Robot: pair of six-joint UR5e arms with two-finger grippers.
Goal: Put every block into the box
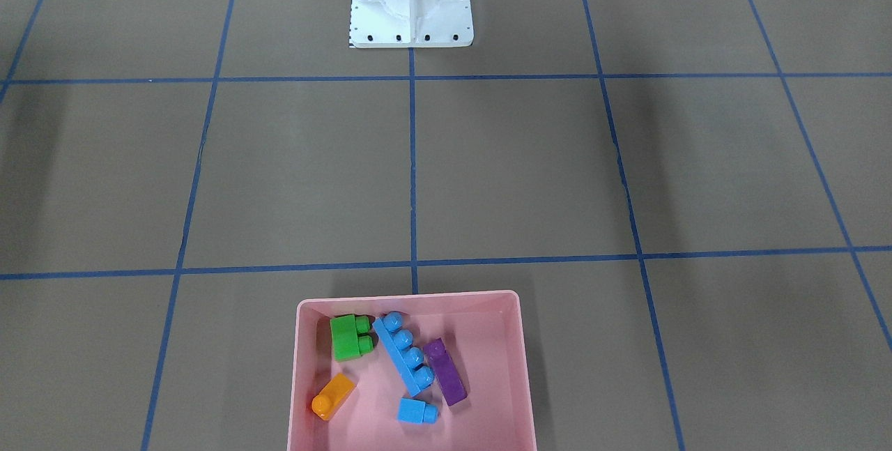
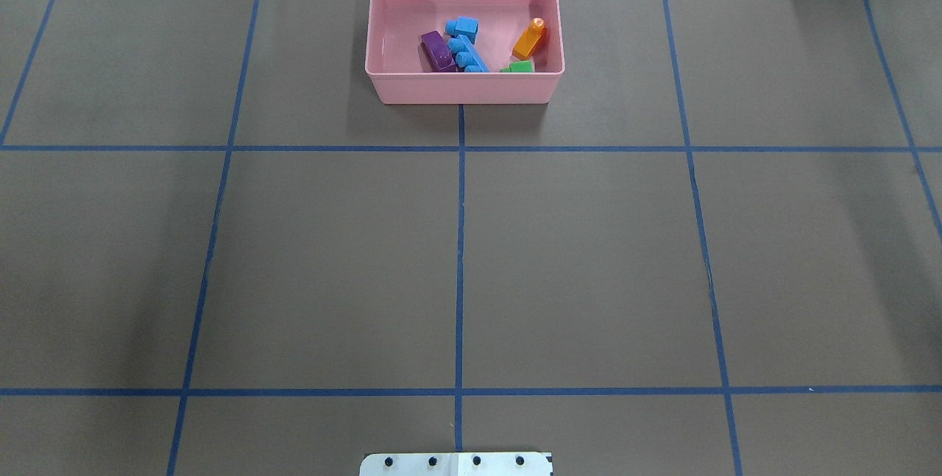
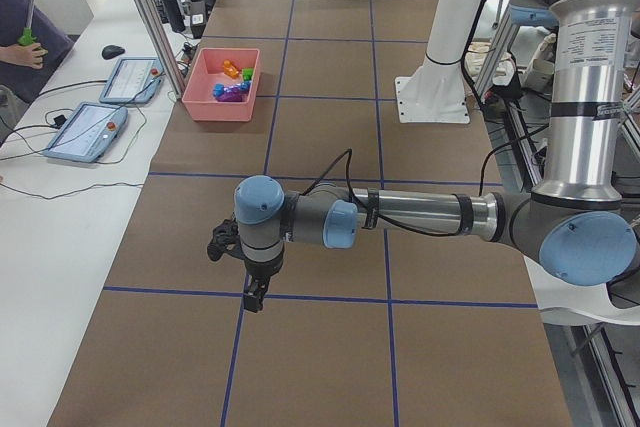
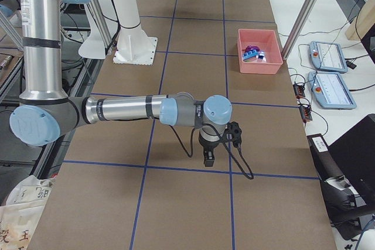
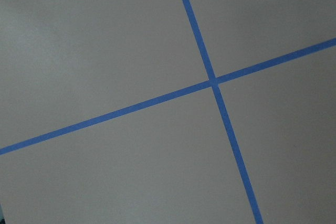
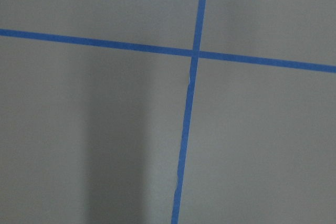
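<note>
Overhead exterior had all five blocks [image 2: 471,55] in the box [image 2: 464,87], looked done; my left gripper [image 3: 255,299] and right gripper [image 4: 208,159], couldn't tell open or closed.

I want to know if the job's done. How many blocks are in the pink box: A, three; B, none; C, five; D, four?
C: the green block, long blue block, purple block, orange block and small blue block all lie inside the pink box.
</note>
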